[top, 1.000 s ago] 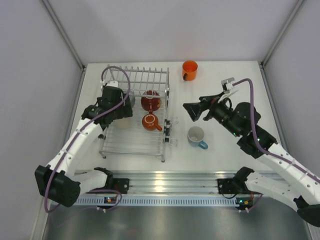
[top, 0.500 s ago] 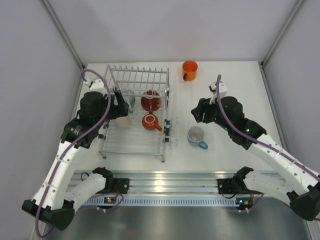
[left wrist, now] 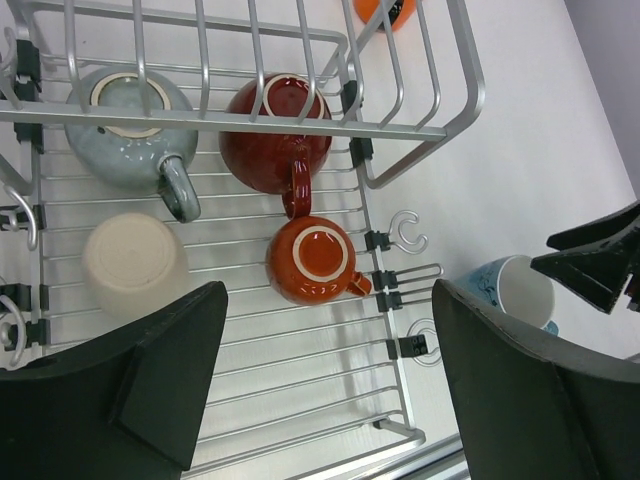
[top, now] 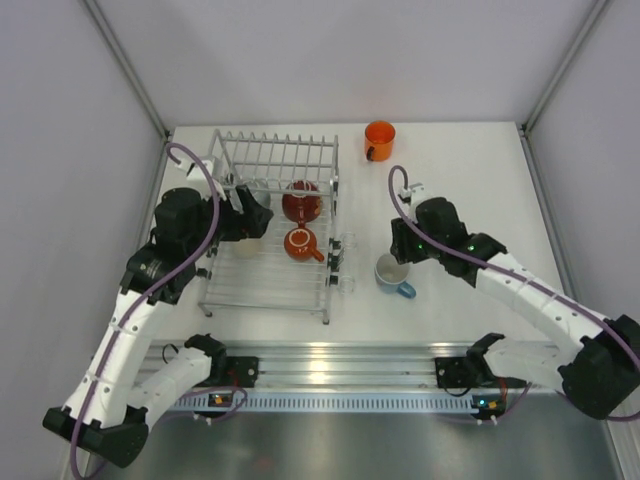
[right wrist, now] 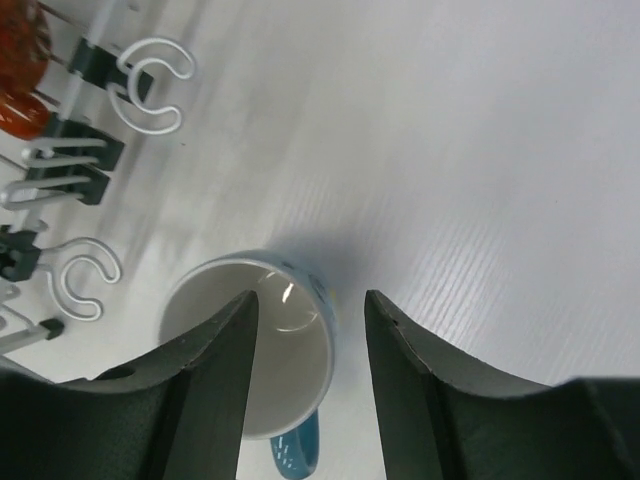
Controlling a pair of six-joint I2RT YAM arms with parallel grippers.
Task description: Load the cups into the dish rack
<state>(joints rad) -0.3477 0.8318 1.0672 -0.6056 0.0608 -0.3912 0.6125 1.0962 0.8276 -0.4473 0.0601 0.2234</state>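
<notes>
Right gripper [right wrist: 310, 300]: jaws about half-width, straddling the far wall of the light blue mug [right wrist: 260, 340]. One finger hangs over the white inside, the other outside the rim. The wrist view shows a gap on both sides of the wall, so there's no clamp on it.

The top view only shows the right gripper [top: 400, 250] sitting over the light blue mug [top: 392, 273]; the fingertips are hidden there. The mug is upright on the white table [top: 470, 170], just right of the dish rack [top: 270, 285], with its blue handle on the near side. The rack's wire hooks [right wrist: 150, 70] show at the left edge of the right wrist view.

Left gripper [left wrist: 330, 290]: jaws wide, nothing between them, hovering above the rack's left half.

The left wrist view gives the rack contents best. All four are bottom-up on the wires [left wrist: 300, 400]:
- grey mug [left wrist: 125, 125], far left
- cream mug [left wrist: 135, 262], near left
- dark red mug [left wrist: 275, 135], beside the grey one
- red-orange mug [left wrist: 320, 258], nearer than the dark red one

In the top view the left gripper [top: 250, 212] covers the left pair, so only the dark red [top: 300, 203] and red-orange [top: 300, 243] mugs are clear.

The bright orange mug [top: 380, 138] is upright on the table beyond the rack's far right corner, well apart from both grippers. The left wrist view catches only a sliver of it [left wrist: 385, 8].
</notes>
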